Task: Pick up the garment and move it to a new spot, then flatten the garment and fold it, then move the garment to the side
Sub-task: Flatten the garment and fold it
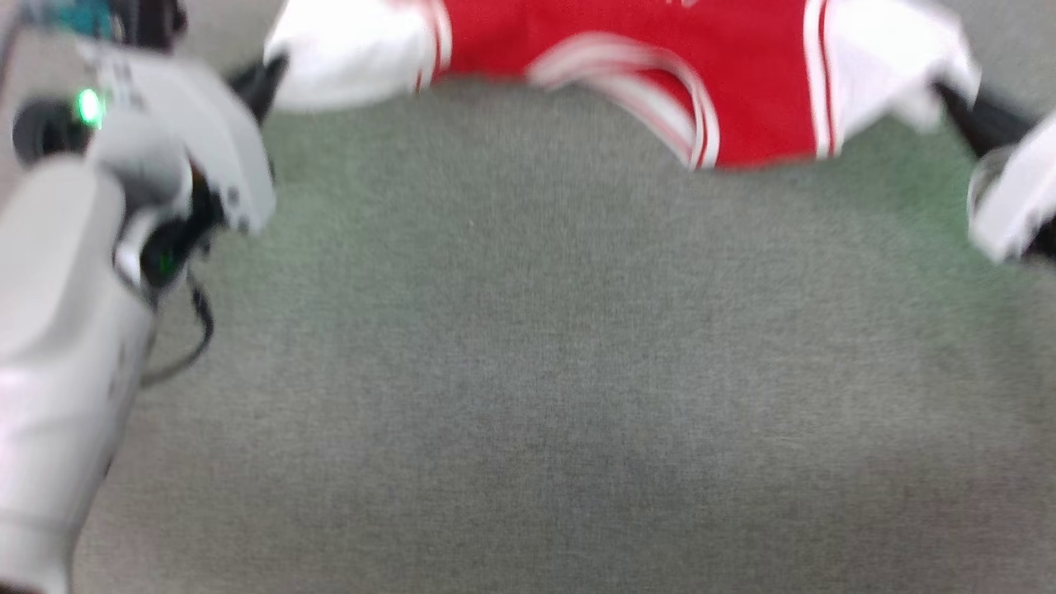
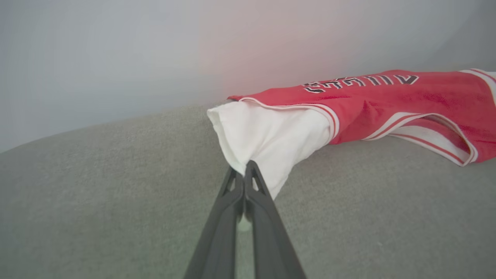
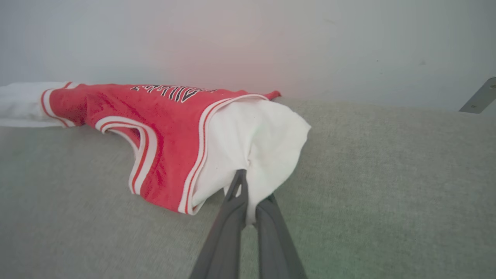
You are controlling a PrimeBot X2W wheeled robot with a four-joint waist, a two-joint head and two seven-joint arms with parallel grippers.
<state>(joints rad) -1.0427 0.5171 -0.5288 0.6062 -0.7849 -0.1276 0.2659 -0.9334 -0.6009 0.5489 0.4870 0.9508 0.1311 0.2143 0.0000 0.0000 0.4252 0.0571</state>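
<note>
The garment (image 1: 627, 49), a red jersey with white sleeves and striped trim, is stretched across the top of the head view over a grey-green fabric surface (image 1: 528, 371). My left gripper (image 1: 268, 78) is shut on the white sleeve at the left (image 1: 346, 54); in the left wrist view its fingers (image 2: 245, 170) pinch the sleeve's edge (image 2: 267, 135). My right gripper (image 1: 949, 95) is shut on the other white sleeve (image 1: 891, 58); the right wrist view shows the cloth (image 3: 263, 139) clamped at the gripper (image 3: 250, 182). Black lettering (image 2: 360, 82) shows on the red chest (image 3: 170, 116).
A pale wall (image 2: 155, 46) rises right behind the surface's far edge. My left arm's pale forearm (image 1: 74, 289) with a green light fills the left side of the head view. A grey bracket (image 3: 478, 97) sits at the far right by the wall.
</note>
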